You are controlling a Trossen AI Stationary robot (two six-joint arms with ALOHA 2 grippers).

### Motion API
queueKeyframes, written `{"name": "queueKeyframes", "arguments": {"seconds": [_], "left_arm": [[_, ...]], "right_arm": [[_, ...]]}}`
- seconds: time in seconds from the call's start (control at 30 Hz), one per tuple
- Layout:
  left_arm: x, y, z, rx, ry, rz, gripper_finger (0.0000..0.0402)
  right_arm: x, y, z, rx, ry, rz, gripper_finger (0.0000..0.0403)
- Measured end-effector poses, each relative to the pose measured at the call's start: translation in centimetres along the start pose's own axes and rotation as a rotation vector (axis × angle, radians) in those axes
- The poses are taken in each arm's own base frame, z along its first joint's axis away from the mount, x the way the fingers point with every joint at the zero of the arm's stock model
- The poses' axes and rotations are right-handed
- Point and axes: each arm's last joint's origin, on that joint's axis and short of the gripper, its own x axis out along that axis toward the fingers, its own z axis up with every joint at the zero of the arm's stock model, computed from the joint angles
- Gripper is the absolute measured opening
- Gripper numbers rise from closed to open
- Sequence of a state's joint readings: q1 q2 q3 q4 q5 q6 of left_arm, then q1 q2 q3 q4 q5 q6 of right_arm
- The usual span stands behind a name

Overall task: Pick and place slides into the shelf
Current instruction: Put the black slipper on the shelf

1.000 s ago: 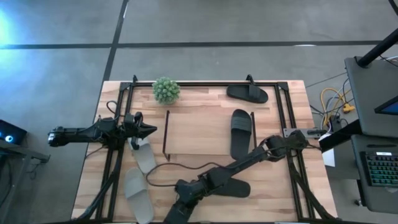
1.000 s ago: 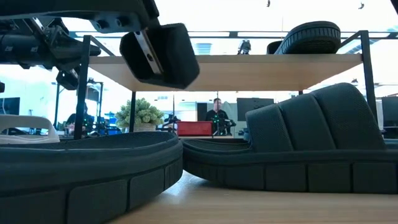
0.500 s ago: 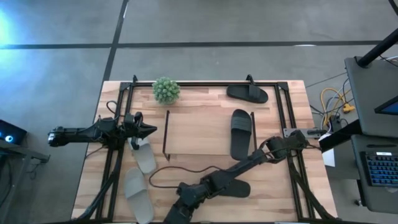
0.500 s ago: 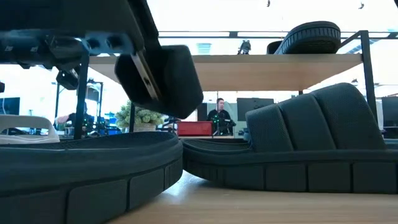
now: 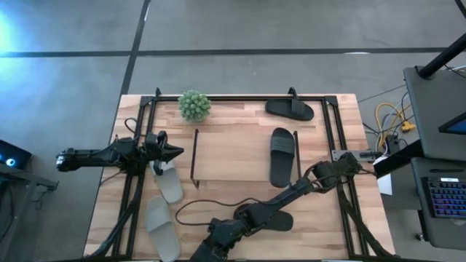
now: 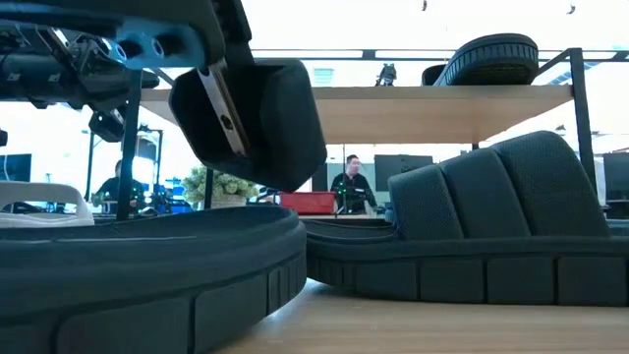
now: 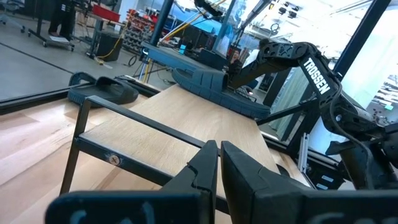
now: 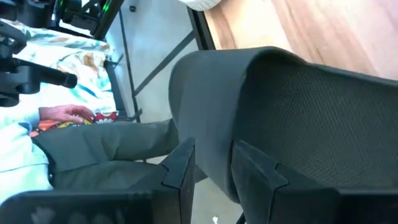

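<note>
My right gripper (image 8: 208, 155) is low at the table's near edge (image 5: 207, 247), shut on a black slide (image 6: 147, 265) that my arm mostly hides from above. A second black slide (image 5: 275, 218) lies flat beside it. A third (image 5: 282, 156) rests on the right end of the shelf's wooden board (image 5: 233, 154). A fourth (image 5: 289, 109) lies on its sole by the far edge. Two grey-beige slides (image 5: 167, 183) (image 5: 162, 227) lie on their soles left of the shelf. My left gripper (image 5: 175, 151) hovers shut at the shelf's left end. My right gripper pinches the black slide by its strap, which stands between the two fingers (image 8: 255, 165). In the low view one finger (image 6: 246, 123) shows above the footbed. The slide lies roughly level; whether it is off the table I cannot tell.
A small green plant (image 5: 194, 105) stands at the far left corner. A dark cable (image 5: 204, 198) loops on the table in front of the shelf. Black rail frames (image 5: 142, 145) run along both sides. A person sits close beyond the near edge (image 8: 68, 115); others show in the room behind.
My right gripper has moved toward the table's near edge and the black slide has come with it, looming larger in the low view. The other slides and my left arm have stayed put.
</note>
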State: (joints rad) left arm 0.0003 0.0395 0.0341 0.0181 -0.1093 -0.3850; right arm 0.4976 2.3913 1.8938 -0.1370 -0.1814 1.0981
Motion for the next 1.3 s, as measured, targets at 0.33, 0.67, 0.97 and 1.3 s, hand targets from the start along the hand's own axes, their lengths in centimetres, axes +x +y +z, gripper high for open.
{"name": "queueKeyframes", "arguments": {"seconds": [0.33,0.67,0.97,1.3], "left_arm": [[0.0,0.0,0.0,0.000,0.000,0.000,0.0006],[0.0,0.0,0.0,0.000,-0.001,-0.001,0.0006],[0.0,0.0,0.0,0.000,-0.001,0.000,0.0006],[0.0,0.0,0.0,0.000,0.000,0.000,0.0006]], "right_arm": [[-0.1,0.3,0.2,0.006,-0.073,-0.024,0.0093],[0.0,0.0,-0.1,-0.009,-0.060,-0.045,0.0093],[0.2,-0.9,-0.5,0.003,-0.062,-0.095,0.0093],[0.3,-0.8,-0.4,-0.001,-0.078,-0.049,0.0093]]}}
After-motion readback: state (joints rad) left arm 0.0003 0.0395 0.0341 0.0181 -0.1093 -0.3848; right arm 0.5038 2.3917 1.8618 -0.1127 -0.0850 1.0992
